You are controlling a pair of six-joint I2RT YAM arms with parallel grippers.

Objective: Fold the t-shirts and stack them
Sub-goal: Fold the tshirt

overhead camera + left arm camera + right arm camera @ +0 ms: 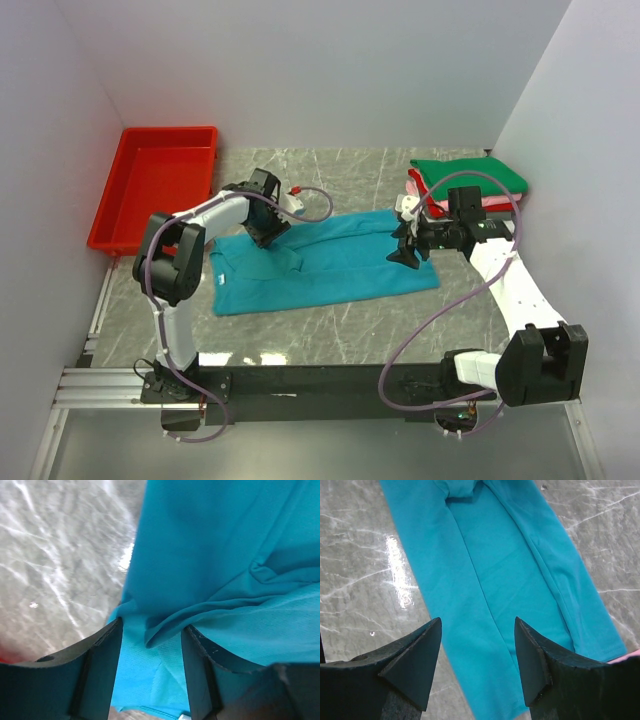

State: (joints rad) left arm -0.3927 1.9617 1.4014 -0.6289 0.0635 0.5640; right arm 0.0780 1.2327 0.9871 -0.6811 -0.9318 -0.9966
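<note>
At the centre of the bench you find the teal t-shirt (320,262), folded lengthwise into a long band. It runs from the left side toward the right side, with its right end slightly nearer the far edge.

Left gripper (268,228): it sits low over the left end of the band, on its far edge. In the left wrist view the left gripper (151,630) has its jaws standing apart. A raised fold of the teal t-shirt (225,555) passes between the fingers (100,670). You cannot tell whether the pads press that fold.

Right gripper (405,250): it hangs over the right end of the band. In the right wrist view the right gripper (477,630) has its jaws spread wide and holds nothing. The teal t-shirt (490,570) lies flat on the marbled bench top (360,580) below it, with a lengthwise crease visible.

Near the far right corner you see a stack of folded shirts. The green t-shirt (470,175) lies on top, and red and pink edges (425,195) show beneath it. The stack lies close to the right end of the teal band.

At the far left corner a red tray (150,190) rests against the left wall, apart from the teal t-shirt.
</note>
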